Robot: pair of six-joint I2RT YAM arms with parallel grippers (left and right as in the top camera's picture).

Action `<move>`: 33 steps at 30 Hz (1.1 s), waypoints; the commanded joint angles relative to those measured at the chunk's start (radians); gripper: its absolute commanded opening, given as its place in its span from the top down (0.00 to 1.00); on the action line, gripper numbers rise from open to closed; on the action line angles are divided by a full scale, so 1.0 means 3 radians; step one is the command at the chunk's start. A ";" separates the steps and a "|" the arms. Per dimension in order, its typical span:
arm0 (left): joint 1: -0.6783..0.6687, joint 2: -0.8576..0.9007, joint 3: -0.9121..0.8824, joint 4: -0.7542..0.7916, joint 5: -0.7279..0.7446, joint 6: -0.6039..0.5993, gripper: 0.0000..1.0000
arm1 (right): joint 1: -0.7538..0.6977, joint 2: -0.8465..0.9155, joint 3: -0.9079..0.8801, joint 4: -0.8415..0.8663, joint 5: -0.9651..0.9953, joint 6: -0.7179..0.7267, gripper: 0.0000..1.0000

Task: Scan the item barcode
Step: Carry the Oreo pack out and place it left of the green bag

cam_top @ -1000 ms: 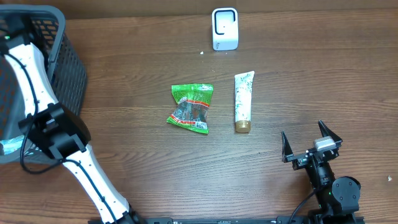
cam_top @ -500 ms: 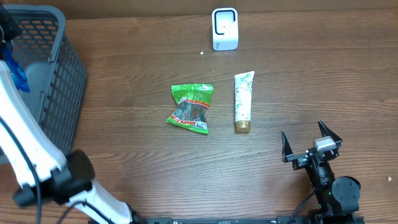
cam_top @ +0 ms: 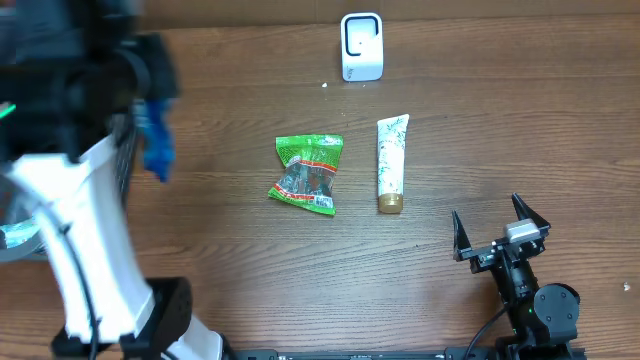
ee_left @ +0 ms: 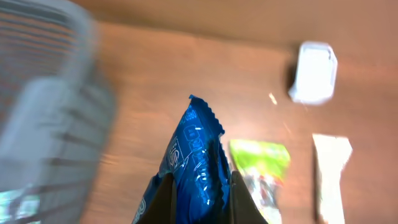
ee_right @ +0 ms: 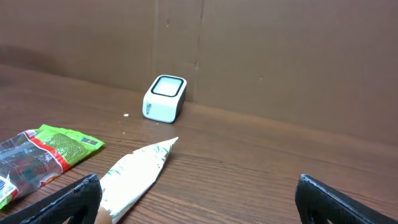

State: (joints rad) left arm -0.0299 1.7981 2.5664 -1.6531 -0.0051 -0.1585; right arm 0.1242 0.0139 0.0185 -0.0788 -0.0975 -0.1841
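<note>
Left end effector [ee_left: 199, 179] pinched on blue packet [cam_top: 155, 140], held up at upper left of frame beside basket [ee_left: 50, 112], well apart from scanner [cam_top: 361, 46] at top centre; right end effector [cam_top: 490, 218] spread, empty, lower right; pickup done, scan not yet made.

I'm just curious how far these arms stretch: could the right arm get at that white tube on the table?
Probably yes. The right gripper stands open and empty, the white tube lies flat close by, and only bare table shows between them.
</note>
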 commanded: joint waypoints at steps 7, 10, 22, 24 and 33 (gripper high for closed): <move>-0.0607 0.0966 -0.0675 0.0100 -0.0164 -0.0580 0.96 | -0.0019 -0.0037 -0.0036 0.0018 0.0006 -0.0001 0.00; -0.0645 0.1312 -0.0857 0.0220 -0.0169 -0.0778 0.96 | -0.0019 -0.0037 -0.0036 0.0018 0.0008 0.0000 0.00; -0.0640 0.2167 -0.0941 0.0469 -0.0167 -0.1143 0.76 | -0.0019 -0.0037 -0.0036 0.0018 0.0006 0.0000 0.00; -0.0627 0.2149 -0.0930 0.0479 -0.0172 -0.1141 0.42 | -0.0019 -0.0037 -0.0036 0.0018 0.0006 0.0000 0.00; -0.0445 0.1957 0.0120 -0.0123 -0.0164 -0.0795 0.28 | -0.0019 -0.0037 -0.0036 0.0018 0.0006 0.0000 0.00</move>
State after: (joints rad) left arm -0.2016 2.4561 2.4218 -1.6264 -0.0414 -0.4644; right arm 0.1242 0.0139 0.0185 -0.0788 -0.0971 -0.1841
